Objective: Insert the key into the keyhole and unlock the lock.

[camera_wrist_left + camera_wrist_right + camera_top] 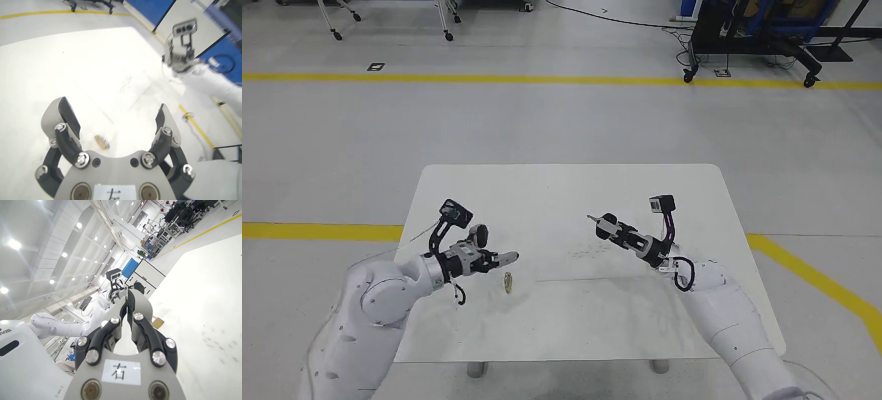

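Only 1 lock (508, 284) lies on the table (562, 190), near the left gripper (508, 259).

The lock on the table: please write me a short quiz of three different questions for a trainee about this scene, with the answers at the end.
1. True or false: the lock lies on the table, and no gripper holds it.
2. Which gripper is open? A) the left gripper B) the right gripper C) both
3. Fill in the missing word: the thin key sticks out from the closed fingers of the ___ arm's gripper.

Key: 1 true; 2 A; 3 right.
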Tool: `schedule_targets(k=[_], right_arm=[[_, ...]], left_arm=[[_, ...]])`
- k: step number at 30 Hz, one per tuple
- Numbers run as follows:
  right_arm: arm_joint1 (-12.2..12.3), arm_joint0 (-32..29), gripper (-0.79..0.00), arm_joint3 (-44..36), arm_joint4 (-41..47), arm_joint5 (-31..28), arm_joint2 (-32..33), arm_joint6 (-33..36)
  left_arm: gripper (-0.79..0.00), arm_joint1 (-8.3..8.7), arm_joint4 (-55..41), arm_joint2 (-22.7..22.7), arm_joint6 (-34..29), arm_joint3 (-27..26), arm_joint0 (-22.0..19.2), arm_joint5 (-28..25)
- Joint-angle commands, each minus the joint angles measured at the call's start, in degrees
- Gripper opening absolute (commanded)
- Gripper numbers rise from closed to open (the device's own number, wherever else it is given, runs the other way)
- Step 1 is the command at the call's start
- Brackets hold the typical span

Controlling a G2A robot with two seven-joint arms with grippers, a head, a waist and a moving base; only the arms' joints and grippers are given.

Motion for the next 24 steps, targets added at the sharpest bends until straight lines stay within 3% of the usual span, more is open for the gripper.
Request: schedule_targets(k=[1,4,7,10,13,15,18,24], right_arm=[[0.0,0.0,-0.785,0.0,0.0,0.0,0.0,0.0],[0.0,0.0,-0.785,0.0,0.0,0.0,0.0,0.0],[0.0,0.0,-0.785,0.0,0.0,0.0,0.0,0.0],[0.0,0.0,-0.785,0.0,0.0,0.0,0.0,0.0],[0.0,0.0,-0.785,0.0,0.0,0.0,0.0,0.0],[0.0,0.0,-0.785,0.0,0.0,0.0,0.0,0.0],[0.0,0.0,-0.785,0.0,0.0,0.0,0.0,0.0],[0.0,0.0,-0.785,0.0,0.0,0.0,0.0,0.0]], left_arm=[[0.0,0.48,7.6,-3.1,-0.7,-7.7,8.0,2.7],[0.0,0.71,12.8,-3.4,-0.8,-12.8,14.0,4.5],[0.0,0.63,19.3,-0.4,-1.7,-14.2,14.9,7.1],[-0.012,0.21,22.9,4.3,-3.1,-12.8,12.2,10.7],[-0.105,-0.37,26.4,8.5,-4.3,-10.0,8.1,15.1],[-0.225,-0.78,27.0,10.6,-4.7,-7.6,5.5,16.9],[-0.342,-1.23,26.3,12.9,-5.4,-5.1,2.5,17.3],[-0.394,-1.81,28.6,16.0,-6.1,-2.7,-0.5,19.3]])
